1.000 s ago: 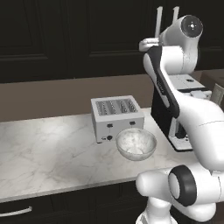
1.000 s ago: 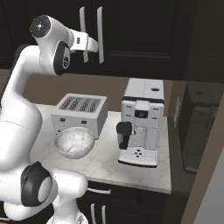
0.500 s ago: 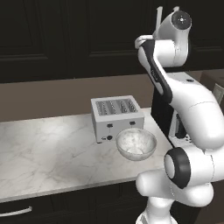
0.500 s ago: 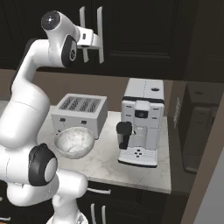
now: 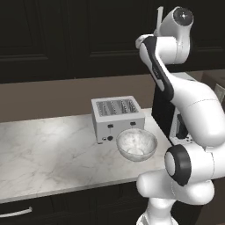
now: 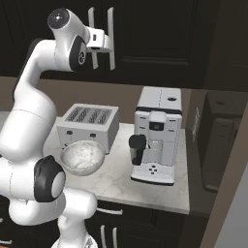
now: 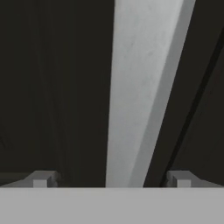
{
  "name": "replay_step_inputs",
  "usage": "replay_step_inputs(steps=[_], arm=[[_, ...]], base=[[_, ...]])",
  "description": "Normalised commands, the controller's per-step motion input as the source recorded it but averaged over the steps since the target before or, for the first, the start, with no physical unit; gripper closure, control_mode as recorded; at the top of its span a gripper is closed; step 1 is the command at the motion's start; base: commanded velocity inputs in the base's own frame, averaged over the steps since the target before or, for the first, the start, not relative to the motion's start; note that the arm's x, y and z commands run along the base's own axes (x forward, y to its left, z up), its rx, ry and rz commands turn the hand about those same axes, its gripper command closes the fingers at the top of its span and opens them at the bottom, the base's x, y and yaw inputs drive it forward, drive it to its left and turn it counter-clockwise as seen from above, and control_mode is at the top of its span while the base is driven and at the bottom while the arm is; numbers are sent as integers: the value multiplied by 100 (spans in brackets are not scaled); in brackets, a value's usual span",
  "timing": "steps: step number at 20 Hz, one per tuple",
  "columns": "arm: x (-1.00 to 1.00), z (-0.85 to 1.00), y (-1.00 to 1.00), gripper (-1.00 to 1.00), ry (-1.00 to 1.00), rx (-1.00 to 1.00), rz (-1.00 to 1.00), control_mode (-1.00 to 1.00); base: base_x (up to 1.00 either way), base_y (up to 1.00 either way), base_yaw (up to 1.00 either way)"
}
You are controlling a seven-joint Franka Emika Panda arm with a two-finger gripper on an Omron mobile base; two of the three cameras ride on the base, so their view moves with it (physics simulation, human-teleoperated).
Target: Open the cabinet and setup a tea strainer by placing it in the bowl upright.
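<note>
While jaws straddle it, cabinet handle [image 7: 140, 87] vertical.

Kitchen, marble counter [image 5: 48, 154], toaster [image 5: 116, 117], coffee machine [image 6: 156, 136], dark cabinet [image 6: 160, 34]

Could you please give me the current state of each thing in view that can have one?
Dark wooden wall cabinet: both doors closed.
Silver bar handle: between the open fingers, not yet gripped.
Gripper: open, raised at the cabinet handles.
Frosted glass bowl: upright on the counter, empty.
Silver four-slot toaster: slots empty.
White coffee machine: nothing under its spout.
</note>
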Motion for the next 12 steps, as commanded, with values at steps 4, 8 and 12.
replay_step_inputs(steps=[4,8,12], arm=[[28,-3,0,-100,0,0,0,-100],[26,-8,0,100,0,0,0,-100],[25,-9,0,100,0,0,0,-100]], base=[[0,0,0],[0,0,0],[0,0,0]])
